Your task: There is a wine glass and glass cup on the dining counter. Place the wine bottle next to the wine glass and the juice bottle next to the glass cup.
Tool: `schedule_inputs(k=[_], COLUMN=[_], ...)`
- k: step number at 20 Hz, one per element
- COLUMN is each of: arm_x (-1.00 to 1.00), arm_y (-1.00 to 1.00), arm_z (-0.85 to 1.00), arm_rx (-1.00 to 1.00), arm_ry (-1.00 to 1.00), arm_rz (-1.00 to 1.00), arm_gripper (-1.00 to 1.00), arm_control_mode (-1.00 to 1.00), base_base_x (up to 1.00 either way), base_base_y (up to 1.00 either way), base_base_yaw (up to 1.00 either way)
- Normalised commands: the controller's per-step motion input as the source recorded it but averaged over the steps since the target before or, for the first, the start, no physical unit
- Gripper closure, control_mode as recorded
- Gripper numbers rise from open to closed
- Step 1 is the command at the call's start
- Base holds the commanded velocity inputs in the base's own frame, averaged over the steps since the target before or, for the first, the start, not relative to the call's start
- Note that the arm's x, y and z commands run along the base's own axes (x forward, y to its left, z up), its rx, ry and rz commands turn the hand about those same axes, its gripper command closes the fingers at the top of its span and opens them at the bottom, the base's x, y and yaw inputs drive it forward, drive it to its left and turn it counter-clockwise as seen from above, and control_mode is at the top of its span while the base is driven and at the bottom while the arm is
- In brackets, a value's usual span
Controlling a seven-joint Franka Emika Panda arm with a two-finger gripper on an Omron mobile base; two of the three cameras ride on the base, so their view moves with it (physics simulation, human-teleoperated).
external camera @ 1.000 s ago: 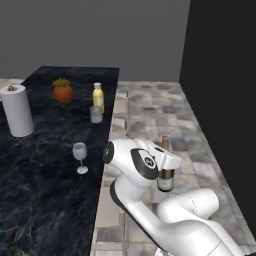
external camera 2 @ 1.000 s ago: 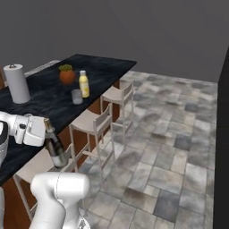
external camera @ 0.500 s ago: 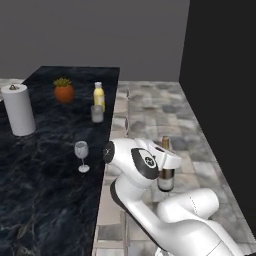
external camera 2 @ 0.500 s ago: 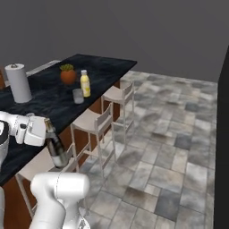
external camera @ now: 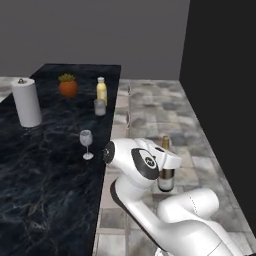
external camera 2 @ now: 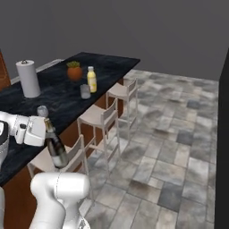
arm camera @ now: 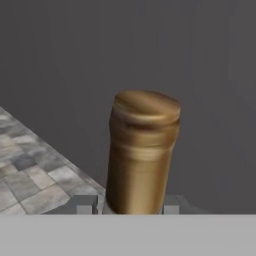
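The hand (arm camera: 129, 206) is clamped on the wine bottle (external camera: 166, 167), gripping its neck and holding it upright off the bench (external camera: 40, 170) edge, above the stools (external camera 2: 100, 120). The wine glass (external camera: 86, 144) stands on the bench near that edge and looks empty. Swinging the bottle in low could knock the glass over. Further along, the juice bottle (external camera: 101, 91), full of pale yellow liquid, stands just beside the cup (external camera: 100, 107).

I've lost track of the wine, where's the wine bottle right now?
The wine bottle is in the claw, held over the floor just off the dining counter, right of the wine glass in the left base view.
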Motion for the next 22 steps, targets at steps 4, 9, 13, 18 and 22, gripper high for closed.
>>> schedule_inputs(k=[4,9,13,18,22], arm_x=[0.00,0.00,0.00,0.00,0.00], arm_y=[0.00,0.00,0.00,0.00,0.00], arm_z=[0.00,0.00,0.00,0.00,0.00], arm_rx=[0.00,0.00,0.00,0.00,0.00], arm_ry=[0.00,0.00,0.00,0.00,0.00], arm_rz=[0.00,0.00,0.00,0.00,0.00], arm_gripper=[1.00,1.00,1.00,1.00,1.00], arm_control_mode=[1.00,1.00,1.00,1.00,1.00], base_base_x=[-0.32,-0.18,0.02,0.09,0.20], base_base_y=[0.33,0.36,0.40,0.44,0.43], base_base_yaw=[0.33,0.42,0.36,0.04,-0.08])
